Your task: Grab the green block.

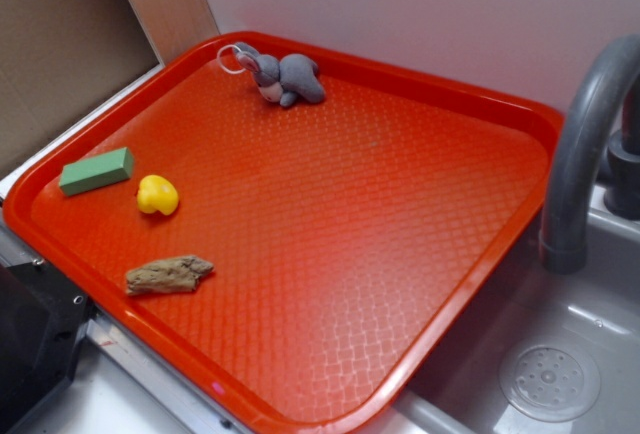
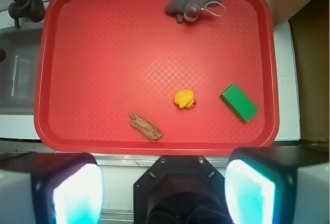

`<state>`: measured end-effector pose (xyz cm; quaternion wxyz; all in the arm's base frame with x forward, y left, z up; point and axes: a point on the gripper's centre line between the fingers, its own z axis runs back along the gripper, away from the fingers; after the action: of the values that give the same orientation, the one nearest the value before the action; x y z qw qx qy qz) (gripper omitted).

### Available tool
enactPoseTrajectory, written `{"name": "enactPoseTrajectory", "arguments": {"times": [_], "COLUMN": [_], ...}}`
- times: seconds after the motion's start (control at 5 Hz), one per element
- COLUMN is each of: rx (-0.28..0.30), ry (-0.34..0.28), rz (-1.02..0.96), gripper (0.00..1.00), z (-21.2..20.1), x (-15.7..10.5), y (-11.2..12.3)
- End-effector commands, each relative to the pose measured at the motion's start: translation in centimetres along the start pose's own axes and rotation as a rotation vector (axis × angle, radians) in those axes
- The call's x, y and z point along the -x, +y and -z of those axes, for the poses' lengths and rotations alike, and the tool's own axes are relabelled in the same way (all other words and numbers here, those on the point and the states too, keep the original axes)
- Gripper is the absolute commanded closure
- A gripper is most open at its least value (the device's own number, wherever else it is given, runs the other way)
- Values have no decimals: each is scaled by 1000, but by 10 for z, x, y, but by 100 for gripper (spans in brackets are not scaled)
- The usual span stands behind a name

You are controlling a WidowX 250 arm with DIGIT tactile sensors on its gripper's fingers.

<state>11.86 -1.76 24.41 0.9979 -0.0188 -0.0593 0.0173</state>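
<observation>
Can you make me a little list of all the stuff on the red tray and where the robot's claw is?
tray: red plastic tray beside a grey sink
target: small matte green rectangular block, lying flat near the tray's edge, untouched
nearest neighbour: yellow rubber duck, apart from the block
also on tray: brown rough wood-like piece; grey stuffed toy animal at the far side
gripper: gripper wide open, holding nothing, raised above the tray's near edge
</observation>
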Motion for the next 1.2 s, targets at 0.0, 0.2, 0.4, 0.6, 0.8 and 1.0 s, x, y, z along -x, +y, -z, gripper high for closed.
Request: {"name": "enactPoseTrajectory", "arguments": {"times": [0.0, 0.2, 0.4, 0.6, 0.8, 1.0], "rx": [0, 47, 104, 95, 18, 10], "ry": [0, -17, -57, -44, -15, 42], "rz": [0, 220, 394, 474, 511, 548], "gripper": [0, 0, 0, 0, 0, 0], "z": [0, 47, 71, 98, 123, 141], "x": [0, -26, -49, -66, -67, -56], "y": [0, 32, 59, 88, 117, 128]}}
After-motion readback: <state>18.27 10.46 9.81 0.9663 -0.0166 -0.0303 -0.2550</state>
